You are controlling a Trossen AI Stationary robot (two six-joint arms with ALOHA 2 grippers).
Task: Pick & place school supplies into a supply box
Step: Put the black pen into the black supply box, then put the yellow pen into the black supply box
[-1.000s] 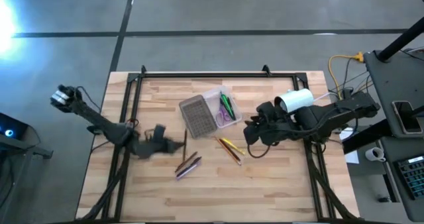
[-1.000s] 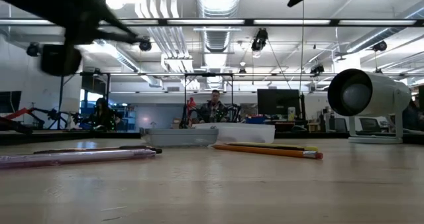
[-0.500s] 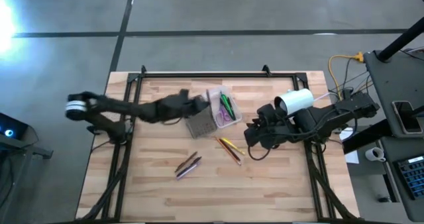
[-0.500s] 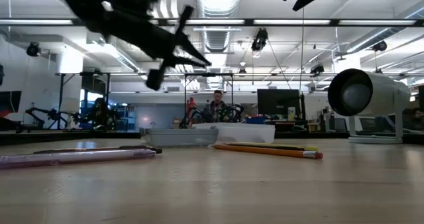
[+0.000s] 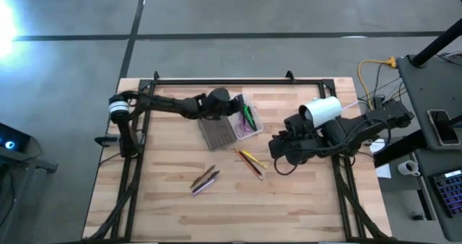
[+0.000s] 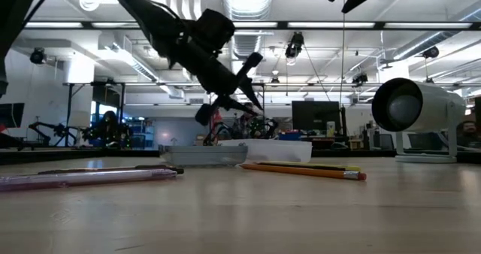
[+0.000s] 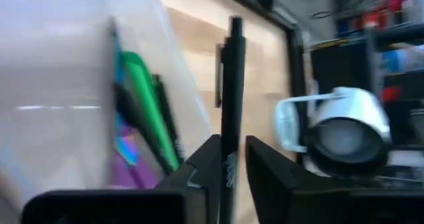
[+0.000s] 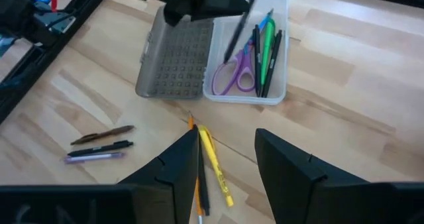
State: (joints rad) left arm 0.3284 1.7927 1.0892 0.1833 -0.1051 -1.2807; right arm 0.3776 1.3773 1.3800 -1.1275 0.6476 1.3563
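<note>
The supply box lies open on the table's far middle, with its grey ribbed half (image 5: 216, 132) (image 8: 175, 58) beside its clear half (image 5: 247, 118) (image 8: 255, 58). The clear half holds a green pen (image 8: 267, 42), dark pens and purple-handled scissors (image 8: 232, 75). My left gripper (image 5: 229, 107) (image 7: 230, 174) hangs above the box, just opening around a dark pen (image 7: 232, 85) (image 8: 237, 28) (image 6: 239, 72). My right gripper (image 8: 228, 164) (image 5: 278, 149) is open and hovers right of the yellow and orange pencils (image 5: 250, 161) (image 8: 213, 161), which lie flat on the wood. My left gripper is loosening its hold on the dark pen between its two fingers near one end (image 7: 228, 151). The rest of the pen, with its clip (image 7: 218, 75), sticks out past the fingertips. The pen is lifted clear and slants over the box's clear half.
A brown, a dark and a purple pen (image 5: 204, 179) (image 8: 99, 144) (image 6: 90, 175) lie together on the near-left part of the table. A white cylindrical lamp (image 5: 321, 108) (image 6: 417, 107) stands at the right. A black frame (image 5: 216, 80) runs around the table's edges.
My left gripper, carrying the dark pen, has swung from the table's left middle toward the far edge and the right. It now hangs over the supply box. The right arm has kept still.
</note>
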